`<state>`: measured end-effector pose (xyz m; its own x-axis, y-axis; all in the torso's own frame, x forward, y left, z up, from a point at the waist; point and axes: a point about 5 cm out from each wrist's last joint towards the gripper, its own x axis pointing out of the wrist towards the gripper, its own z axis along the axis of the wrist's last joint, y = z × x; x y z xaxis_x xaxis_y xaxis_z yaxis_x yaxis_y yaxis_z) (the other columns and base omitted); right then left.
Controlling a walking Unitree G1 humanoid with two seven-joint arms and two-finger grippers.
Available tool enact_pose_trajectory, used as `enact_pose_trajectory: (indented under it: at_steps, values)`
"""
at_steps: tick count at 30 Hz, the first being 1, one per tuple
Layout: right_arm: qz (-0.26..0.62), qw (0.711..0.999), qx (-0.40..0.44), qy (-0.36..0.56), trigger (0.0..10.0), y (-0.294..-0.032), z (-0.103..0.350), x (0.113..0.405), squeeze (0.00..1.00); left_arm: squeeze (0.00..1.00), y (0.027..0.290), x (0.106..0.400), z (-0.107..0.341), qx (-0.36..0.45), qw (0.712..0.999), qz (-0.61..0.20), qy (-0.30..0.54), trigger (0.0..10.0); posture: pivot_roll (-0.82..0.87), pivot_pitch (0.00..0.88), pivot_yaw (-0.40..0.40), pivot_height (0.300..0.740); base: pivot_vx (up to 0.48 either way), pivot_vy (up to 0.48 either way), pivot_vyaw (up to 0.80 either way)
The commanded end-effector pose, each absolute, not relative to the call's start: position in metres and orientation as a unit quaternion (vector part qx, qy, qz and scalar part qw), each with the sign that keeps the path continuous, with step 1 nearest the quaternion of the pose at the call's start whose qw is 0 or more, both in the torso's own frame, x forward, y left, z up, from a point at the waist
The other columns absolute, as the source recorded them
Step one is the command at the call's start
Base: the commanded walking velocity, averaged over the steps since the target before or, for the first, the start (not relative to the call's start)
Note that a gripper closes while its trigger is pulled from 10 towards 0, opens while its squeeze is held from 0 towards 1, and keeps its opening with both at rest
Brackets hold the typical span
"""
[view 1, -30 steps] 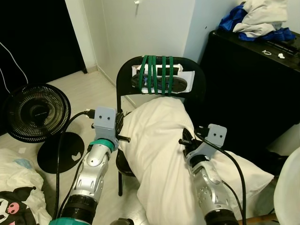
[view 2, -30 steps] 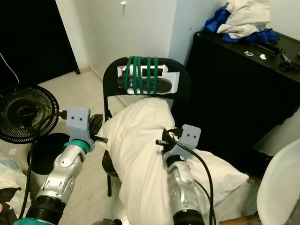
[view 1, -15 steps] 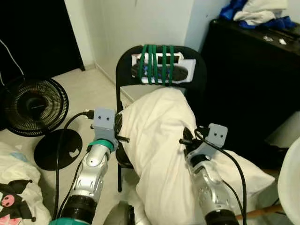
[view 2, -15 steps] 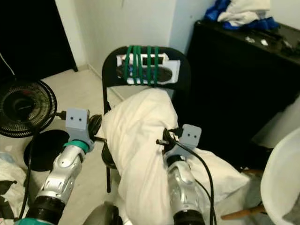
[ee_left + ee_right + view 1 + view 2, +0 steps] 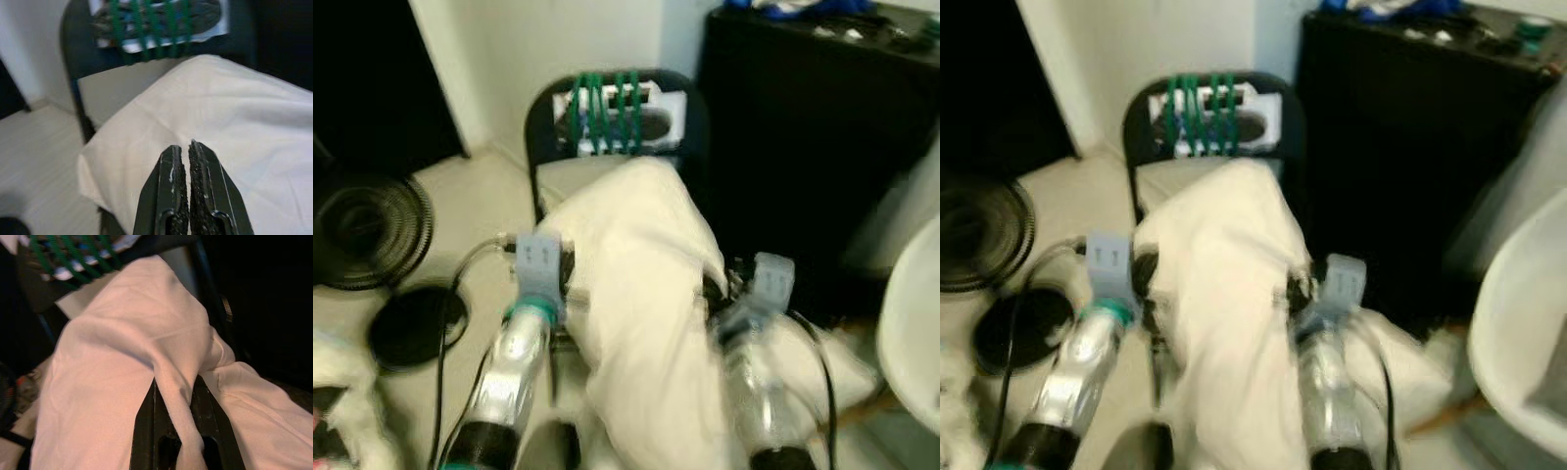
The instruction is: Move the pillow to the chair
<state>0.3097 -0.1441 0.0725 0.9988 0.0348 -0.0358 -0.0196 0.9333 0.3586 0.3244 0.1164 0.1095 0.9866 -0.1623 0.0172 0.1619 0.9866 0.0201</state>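
Observation:
A big white pillow (image 5: 636, 264) hangs between my two arms, its top end leaning over the seat of a black folding chair (image 5: 540, 127). Green cord is wound around the chair's backrest (image 5: 607, 103). My left gripper (image 5: 184, 147) is shut at the pillow's left edge, its fingertips pressed into the cloth. At the pillow's right side, my right gripper (image 5: 173, 382) is shut on a fold of pillow (image 5: 122, 357) that runs between its fingers (image 5: 146, 416). The lower end of the pillow sags toward the floor on the right. Both head views are blurred.
A black floor fan (image 5: 362, 220) with a round base (image 5: 411, 323) stands left of the chair. A tall black cabinet (image 5: 803, 127) with clothes on top is close on the right. A white rounded object (image 5: 913, 323) is at the right edge, bedding (image 5: 342, 421) at lower left.
The whole picture has shifted and blurred, so the camera is moving; the chair and cabinet sit further left and higher. Only my right gripper has a hold on the pillow.

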Motion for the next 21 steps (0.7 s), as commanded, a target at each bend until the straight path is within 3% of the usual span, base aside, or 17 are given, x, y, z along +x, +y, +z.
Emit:
enact_pose_trajectory:
  at_steps: [1,13,21]
  values:
    - [0.012,0.983,0.182,0.016,10.0,-0.143,0.074,0.312,0.0,0.0,0.121,0.323,0.105,0.013,0.997,-0.075,0.0,10.0,0.08,0.033,0.086,0.622,0.0,0.0,0.0]
    - [0.004,0.984,0.177,0.026,10.0,-0.146,0.07,0.315,0.0,0.0,0.122,0.323,0.106,0.015,0.997,-0.076,0.0,10.0,0.09,0.05,0.095,0.622,0.0,0.0,0.0]
    - [-0.04,0.969,0.225,0.095,10.0,-0.155,0.064,0.343,0.0,0.0,0.14,0.337,0.12,0.052,0.996,-0.077,-0.01,10.0,0.14,0.167,0.122,0.622,0.0,0.0,0.0]
